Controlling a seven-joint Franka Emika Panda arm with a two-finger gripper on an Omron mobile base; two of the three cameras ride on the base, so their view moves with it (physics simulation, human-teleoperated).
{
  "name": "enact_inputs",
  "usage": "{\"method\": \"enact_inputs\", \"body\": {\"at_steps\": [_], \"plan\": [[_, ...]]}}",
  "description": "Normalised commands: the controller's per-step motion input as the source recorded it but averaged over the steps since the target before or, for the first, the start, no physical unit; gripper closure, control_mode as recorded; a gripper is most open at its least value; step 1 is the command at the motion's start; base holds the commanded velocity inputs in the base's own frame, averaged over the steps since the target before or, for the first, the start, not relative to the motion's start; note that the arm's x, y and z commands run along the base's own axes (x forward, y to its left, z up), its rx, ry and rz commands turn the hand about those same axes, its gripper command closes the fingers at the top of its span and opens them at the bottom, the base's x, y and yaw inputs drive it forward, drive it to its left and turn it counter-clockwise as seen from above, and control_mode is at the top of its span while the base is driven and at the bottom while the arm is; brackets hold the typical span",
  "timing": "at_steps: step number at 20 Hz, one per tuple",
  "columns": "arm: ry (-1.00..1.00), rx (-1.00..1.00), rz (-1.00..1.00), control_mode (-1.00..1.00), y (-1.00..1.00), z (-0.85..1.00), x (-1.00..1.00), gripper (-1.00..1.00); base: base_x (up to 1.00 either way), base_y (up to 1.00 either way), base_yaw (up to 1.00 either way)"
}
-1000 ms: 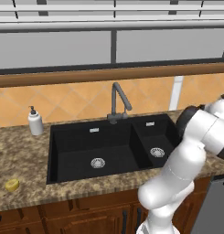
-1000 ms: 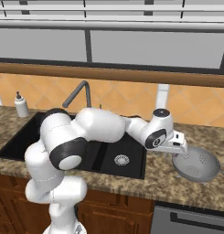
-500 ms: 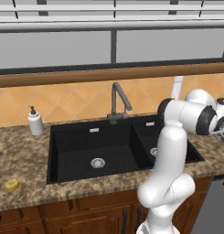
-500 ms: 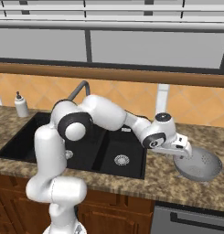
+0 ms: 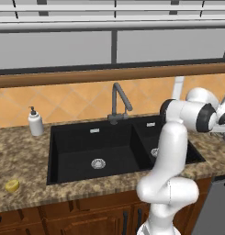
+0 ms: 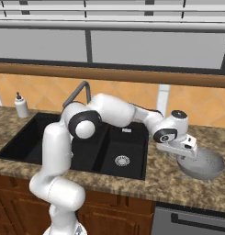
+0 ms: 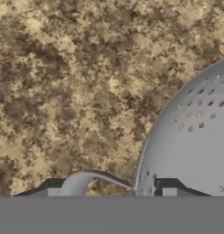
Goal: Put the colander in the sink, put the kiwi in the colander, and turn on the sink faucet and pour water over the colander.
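The colander [image 6: 201,164] sits on the counter [image 6: 155,176] right of the sink [image 6: 127,156]; the pincer [image 7: 115,189] straddles its loop handle and rim; whether it grips yet, I cannot tell; the kiwi [image 5: 12,185] lies far left.

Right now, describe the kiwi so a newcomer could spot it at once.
Start at the black double sink set in the speckled brown counter. Go to the counter's front edge left of the big basin, well in front of the white soap bottle. The kiwi lies there alone: a tiny, flattish yellow-green disc.
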Motion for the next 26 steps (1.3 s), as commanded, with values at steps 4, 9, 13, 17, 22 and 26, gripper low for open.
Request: {"method": "enact_inputs", "body": {"at_steps": [4,9,13,17,22,26], "plan": [[-0.02,0.05,0.0,-1.0,0.61,0.08,-0.04,1.0,0.0,0.0,0.0],[-0.13,-0.08,0.0,-1.0,1.0,0.12,-0.15,1.0,0.0,0.0,0.0],[-0.28,-0.23,0.0,-1.0,1.0,0.08,-0.3,1.0,0.0,0.0,0.0],[-0.22,-0.29,0.0,-1.0,1.0,0.0,-0.27,1.0,0.0,0.0,0.0],[-0.06,-0.21,0.0,-1.0,1.0,0.14,-0.02,1.0,0.0,0.0,0.0],[0.0,-0.15,0.0,-1.0,1.0,0.49,0.0,1.0,0.0,0.0,0.0]]}}
